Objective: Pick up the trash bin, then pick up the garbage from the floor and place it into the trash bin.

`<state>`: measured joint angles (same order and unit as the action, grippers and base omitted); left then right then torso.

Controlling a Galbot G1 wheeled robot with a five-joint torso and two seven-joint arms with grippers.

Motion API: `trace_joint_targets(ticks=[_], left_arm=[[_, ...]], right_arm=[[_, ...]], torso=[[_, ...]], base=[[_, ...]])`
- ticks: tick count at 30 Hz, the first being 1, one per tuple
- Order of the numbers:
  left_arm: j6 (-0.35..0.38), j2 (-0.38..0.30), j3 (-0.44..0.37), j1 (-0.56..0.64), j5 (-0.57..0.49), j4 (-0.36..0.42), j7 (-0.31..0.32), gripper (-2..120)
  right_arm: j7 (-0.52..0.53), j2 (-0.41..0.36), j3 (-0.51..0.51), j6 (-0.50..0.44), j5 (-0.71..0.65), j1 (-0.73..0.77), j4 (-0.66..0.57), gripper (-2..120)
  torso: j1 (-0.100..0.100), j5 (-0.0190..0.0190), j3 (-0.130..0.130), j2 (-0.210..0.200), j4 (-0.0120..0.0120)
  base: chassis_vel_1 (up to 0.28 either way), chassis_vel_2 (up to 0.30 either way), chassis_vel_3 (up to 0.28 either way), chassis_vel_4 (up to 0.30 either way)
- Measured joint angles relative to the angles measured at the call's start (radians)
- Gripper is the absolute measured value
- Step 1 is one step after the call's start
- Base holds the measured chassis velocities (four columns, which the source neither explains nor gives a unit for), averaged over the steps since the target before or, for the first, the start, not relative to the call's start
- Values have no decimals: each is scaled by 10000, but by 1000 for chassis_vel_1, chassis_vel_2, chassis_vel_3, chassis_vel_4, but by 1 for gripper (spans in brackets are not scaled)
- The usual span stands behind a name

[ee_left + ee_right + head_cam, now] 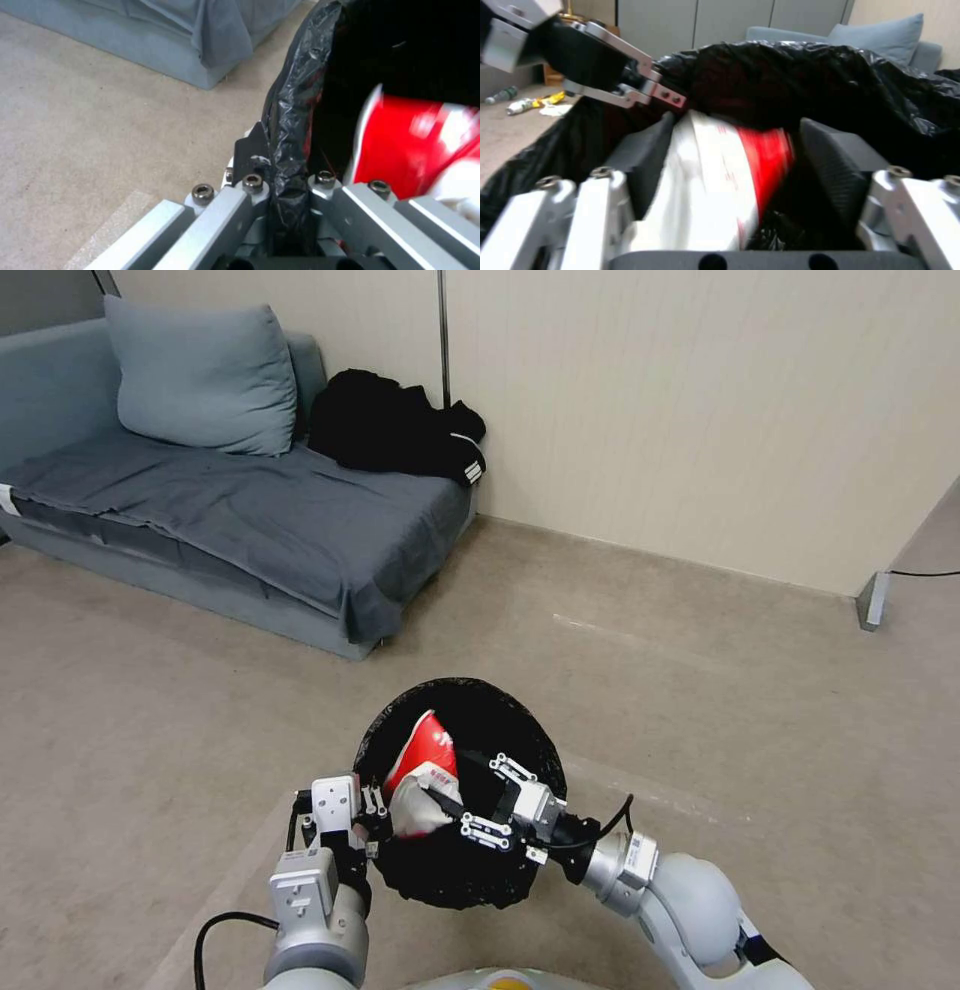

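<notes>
We see the left gripper clamped on the liner rim of the trash bin, held above the floor. The right gripper reaches over its mouth, jaws wide around the red-and-white wrapper lying inside.

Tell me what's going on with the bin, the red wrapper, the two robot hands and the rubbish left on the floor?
trash bin: held off the floor, liner on.
red-and-white wrapper: inside the bin mouth, between open fingers.
left gripper: clamped on the bin rim.
right gripper: open, over the bin.
floor litter: lying on the carpet.
</notes>
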<state>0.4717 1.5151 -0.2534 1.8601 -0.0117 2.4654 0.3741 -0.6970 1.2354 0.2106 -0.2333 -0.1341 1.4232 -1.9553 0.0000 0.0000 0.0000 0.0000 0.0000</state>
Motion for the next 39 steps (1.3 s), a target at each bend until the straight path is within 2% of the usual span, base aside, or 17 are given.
trace_joint_targets(ticks=[2,4,5,9,24,31,34,35,37,38,39], left_arm=[[-33,-8,1,2,-12,-20,-2,1],[-45,-13,3,3,-18,-20,-2,1],[-55,-22,5,4,-22,-21,-4,1],[-82,-43,6,7,-28,-20,-7,1],[-96,-60,6,-1,-26,22,-6,1],[-176,-51,-61,-17,23,-4,-27,1],[-222,-45,-94,-39,32,-77,-44,1],[-222,-45,-94,-39,32,-77,-44,1],[-262,-44,-153,-43,43,-90,-54,1],[-262,-44,-153,-43,43,-90,-54,1],[-275,-47,-185,-41,44,-91,-58,1]], right_arm=[[-74,-65,19,-39,0,62,-102,80],[-109,-98,33,-58,0,90,-161,83],[-149,-136,52,-85,-2,119,-240,89],[-275,-277,136,-144,-22,179,-502,99],[-119,-857,917,-226,-370,535,-1893,100],[173,-425,1721,-326,-805,905,-3012,100],[990,226,2156,-497,-1004,1226,-3567,100],[990,226,2156,-497,-1004,1226,-3567,100],[2465,731,2305,-629,-621,1621,-3823,100],[2465,731,2305,-629,-621,1621,-3823,100],[3363,956,2341,-637,-178,1852,-3895,100]], torso=[[0,0,0,0,0],[0,0,0,0,0],[0,0,0,0,0],[0,0,0,0,0],[0,1,0,0,1],[1,0,0,0,0],[0,-1,0,0,1],[0,-1,0,0,1],[0,-2,0,0,1],[0,-2,0,0,1],[1,-1,-1,0,-1]], base=[[0,0,0,0],[0,0,0,0],[0,0,0,0],[0,0,0,0],[0,0,0,0],[0,0,0,0],[0,0,0,0],[0,0,0,0],[0,0,0,0],[0,0,0,0],[0,0,0,0]])
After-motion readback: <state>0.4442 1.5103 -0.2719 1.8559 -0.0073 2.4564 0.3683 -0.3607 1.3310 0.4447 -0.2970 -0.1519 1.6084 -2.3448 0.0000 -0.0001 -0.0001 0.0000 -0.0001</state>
